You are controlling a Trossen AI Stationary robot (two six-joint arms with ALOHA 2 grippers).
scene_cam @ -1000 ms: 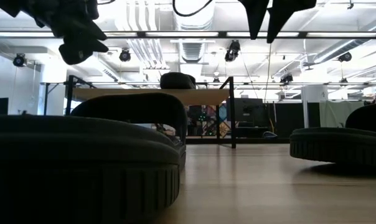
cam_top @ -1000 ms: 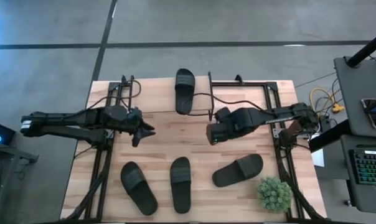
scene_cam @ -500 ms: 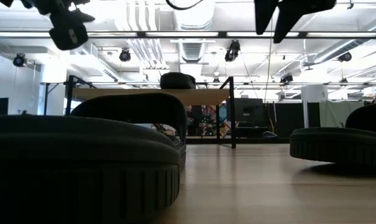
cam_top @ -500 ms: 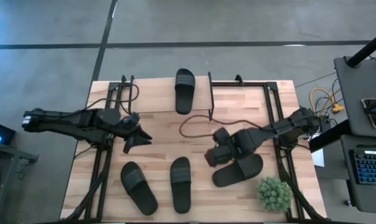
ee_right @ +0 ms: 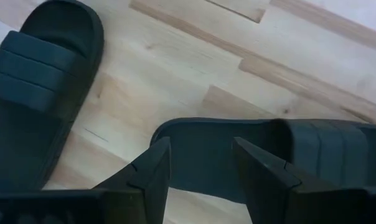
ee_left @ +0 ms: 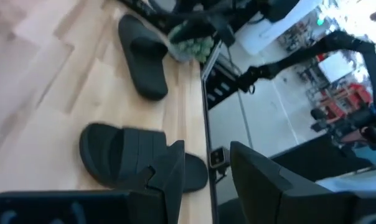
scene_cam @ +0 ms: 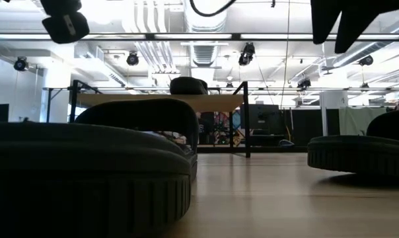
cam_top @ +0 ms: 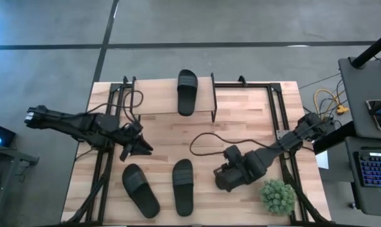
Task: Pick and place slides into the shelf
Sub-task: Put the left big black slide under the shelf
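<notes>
Bench (cam_top: 159, 129), light wood: shelf (cam_top: 152, 103) bearing one slide (cam_top: 187, 92); three slides (cam_top: 183, 186), small plant (cam_top: 278, 196) on bench.

The right hand (cam_top: 227, 179) has swung from the frame's centre down to the lower right, over a black strap sandal (ee_right: 263, 155). The left hand (cam_top: 132, 150) shifted slightly lower left.

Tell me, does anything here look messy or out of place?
A little. One slide sits neatly on the shelf, while three lie scattered on the table: two roughly parallel, the third skewed under the right gripper. The right arm's cable loops above the tabletop. Nothing looks damaged.
</notes>
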